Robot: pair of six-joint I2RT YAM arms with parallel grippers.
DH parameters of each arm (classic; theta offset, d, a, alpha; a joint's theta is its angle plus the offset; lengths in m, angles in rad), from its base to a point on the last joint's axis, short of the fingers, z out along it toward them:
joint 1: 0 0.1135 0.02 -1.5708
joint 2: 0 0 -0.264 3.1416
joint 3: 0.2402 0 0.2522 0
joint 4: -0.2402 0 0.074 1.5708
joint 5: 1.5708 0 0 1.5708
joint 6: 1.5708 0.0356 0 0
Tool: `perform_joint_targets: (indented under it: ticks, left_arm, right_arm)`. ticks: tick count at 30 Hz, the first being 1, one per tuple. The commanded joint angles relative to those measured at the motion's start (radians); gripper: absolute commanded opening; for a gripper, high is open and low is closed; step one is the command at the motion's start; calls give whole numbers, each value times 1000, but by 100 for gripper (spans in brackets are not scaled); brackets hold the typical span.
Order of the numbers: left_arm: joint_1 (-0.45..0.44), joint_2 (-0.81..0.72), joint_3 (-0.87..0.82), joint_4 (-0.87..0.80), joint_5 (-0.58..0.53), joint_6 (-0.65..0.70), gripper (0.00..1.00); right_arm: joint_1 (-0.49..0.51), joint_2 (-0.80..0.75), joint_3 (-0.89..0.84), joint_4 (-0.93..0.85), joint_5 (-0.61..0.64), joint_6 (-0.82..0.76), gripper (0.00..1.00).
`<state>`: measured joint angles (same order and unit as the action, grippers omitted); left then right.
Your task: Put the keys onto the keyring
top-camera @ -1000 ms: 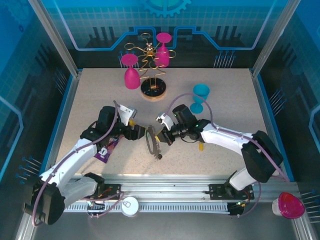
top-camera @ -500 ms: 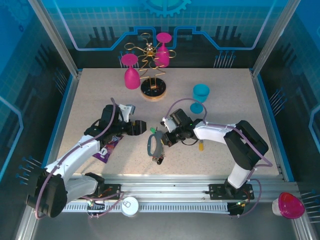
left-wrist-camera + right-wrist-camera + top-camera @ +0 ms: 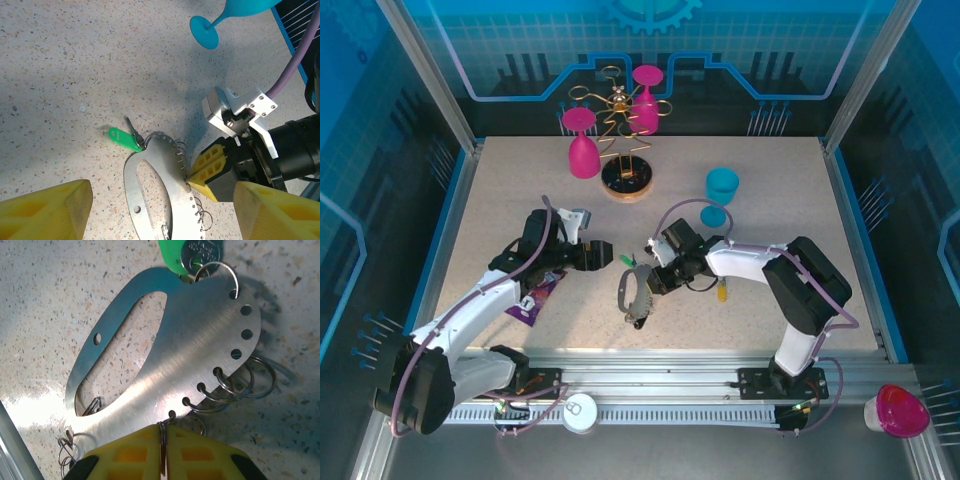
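- Over the last second the keyring went from standing on edge between the two arms to lying flat on the table. The right arm folded in closer, and the left gripper stayed near the green tag.
- The right gripper had its pads pressed together on a thin wire loop at the keyring's perforated edge. The left one hung spread wide and empty, above the tag end.
- A small yellow-orange key, as I took it to be, lay on the table by the right forearm, well apart from the keyring. I could not pick out the red one.
- To do this step well, I judged the right pinch should hold the plate still without dragging it. The left should narrow its jaws before going down for so small a key, then present it to one of the small rings.
- The right wrist view gave me the row of holes, the rings threaded through them and the exact pinch point.
- The top view gave the loose key and the lie of both arms.
- The left wrist view showed the right fingertip meeting the plate's edge from the side.
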<state>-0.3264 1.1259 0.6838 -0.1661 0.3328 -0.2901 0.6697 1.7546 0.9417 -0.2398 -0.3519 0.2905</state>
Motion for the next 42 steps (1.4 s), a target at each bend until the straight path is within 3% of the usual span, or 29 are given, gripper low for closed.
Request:
perform_joint_targets:
  ticks: [1,11,17,25,42]
  left_arm:
    - [-2,0,-13,19,1,-7,75]
    - [-3,-2,-10,14,-1,-3,75]
    - [-3,-6,-10,8,-3,2,75]
    - [-3,-7,-16,13,0,0,74]
    - [-3,-12,-13,7,-3,0,74]
  right_arm:
    - [-14,6,33,-49,-15,-13,15]
    - [-15,-31,30,-100,9,-26,26]
    - [-21,-137,-42,-35,17,24,33]
    - [-30,-87,-123,69,-43,108,32]
    - [-26,14,-95,145,-120,117,30]
